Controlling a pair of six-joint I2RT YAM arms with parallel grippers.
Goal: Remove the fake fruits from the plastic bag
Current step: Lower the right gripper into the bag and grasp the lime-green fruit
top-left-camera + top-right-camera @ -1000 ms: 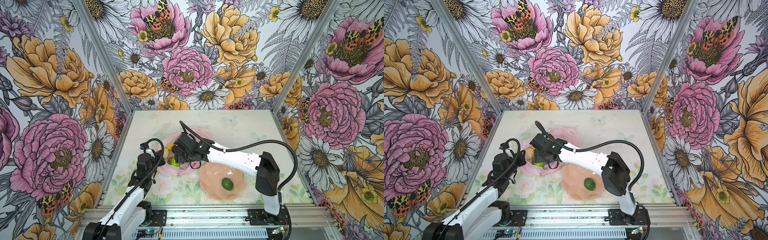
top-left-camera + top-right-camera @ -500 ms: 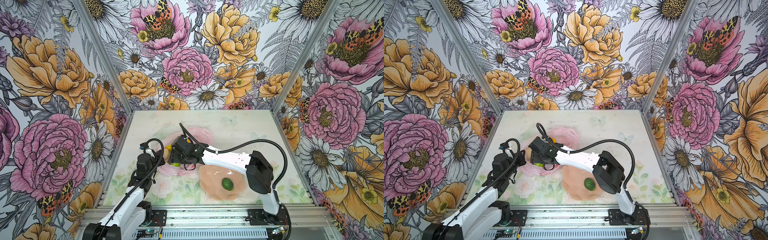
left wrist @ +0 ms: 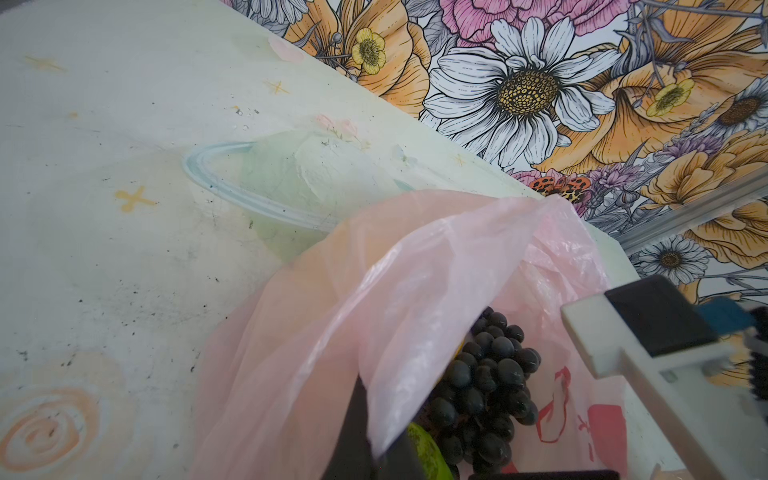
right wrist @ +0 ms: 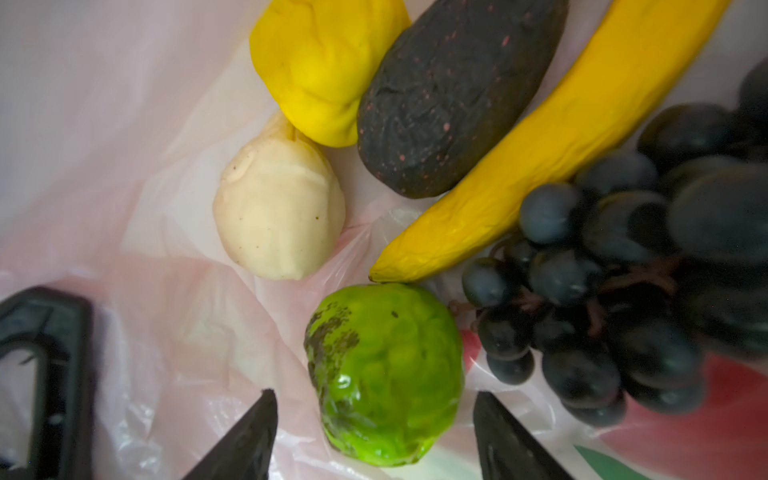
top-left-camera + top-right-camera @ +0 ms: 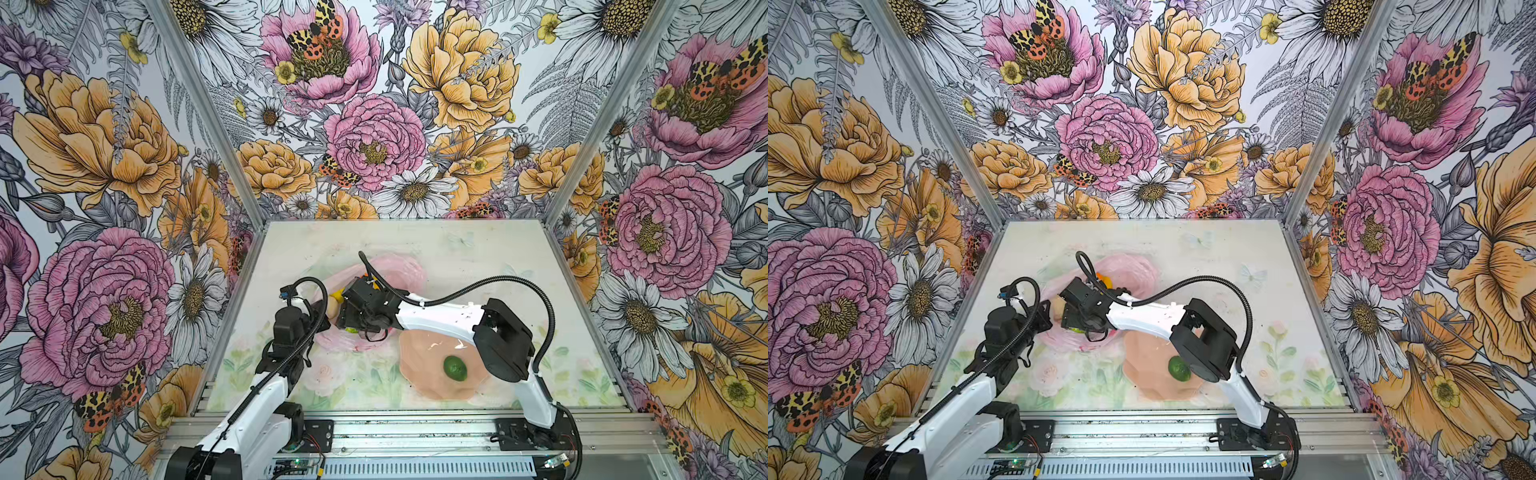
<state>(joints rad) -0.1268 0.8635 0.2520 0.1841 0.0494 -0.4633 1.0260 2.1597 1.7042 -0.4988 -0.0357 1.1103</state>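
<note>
Citrus (image 4: pixel 386 374), bumpy lime-green, sits squarely between the spread, empty jaws of the right end effector (image 4: pixel 374 399), nearest arm; left end effector (image 3: pixel 374 440) clenched on the plastic bag (image 3: pixel 415 270) rim.

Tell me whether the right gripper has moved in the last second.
Yes. In both top views the right gripper has shifted left, away from the plate, farther over the plastic bag.
</note>
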